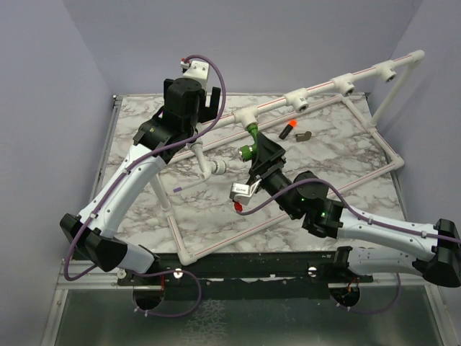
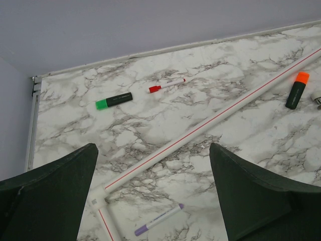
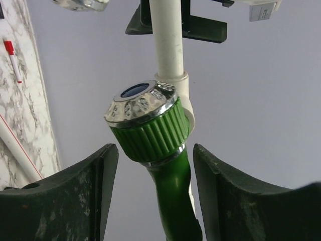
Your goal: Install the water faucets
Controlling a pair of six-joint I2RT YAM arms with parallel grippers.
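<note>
Centre frame, your right gripper (image 3: 155, 150) stands released, fingers flanking the green tap (image 3: 149, 131); your left gripper (image 2: 153, 148) gapes wide over the table (image 2: 241, 60).

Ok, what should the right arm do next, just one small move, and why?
Probably shut the right gripper on the green faucet. The gripper stands open either side of the ribbed collar, with gaps on both sides, and the faucet sits at the white pipe fitting, so it likely needs a grip before any turning.
</note>
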